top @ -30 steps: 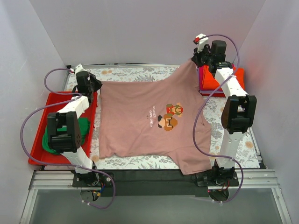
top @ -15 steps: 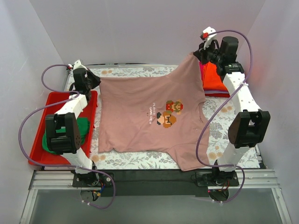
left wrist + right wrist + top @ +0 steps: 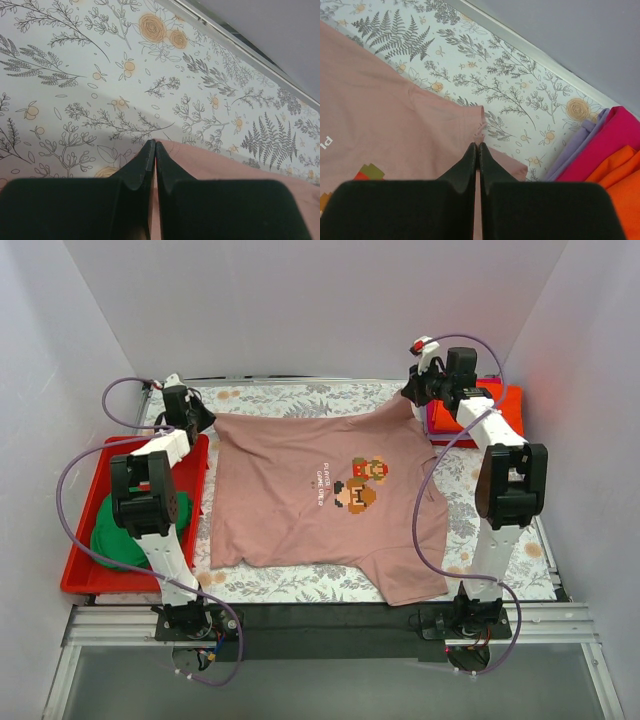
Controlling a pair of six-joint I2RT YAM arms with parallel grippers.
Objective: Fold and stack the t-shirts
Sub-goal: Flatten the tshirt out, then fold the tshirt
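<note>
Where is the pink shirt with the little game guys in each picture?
Top view: the pink shirt is spread across the middle.
Left wrist view: only a corner of it shows, at the bottom right.
Right wrist view: it fills the left side.
Shared landmark: the flowery tablecloth under it, seen in all three.

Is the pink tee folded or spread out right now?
Spread out. The pink tee lies open on the table, print facing up; the left gripper and right gripper each pinch its far edge.
</note>
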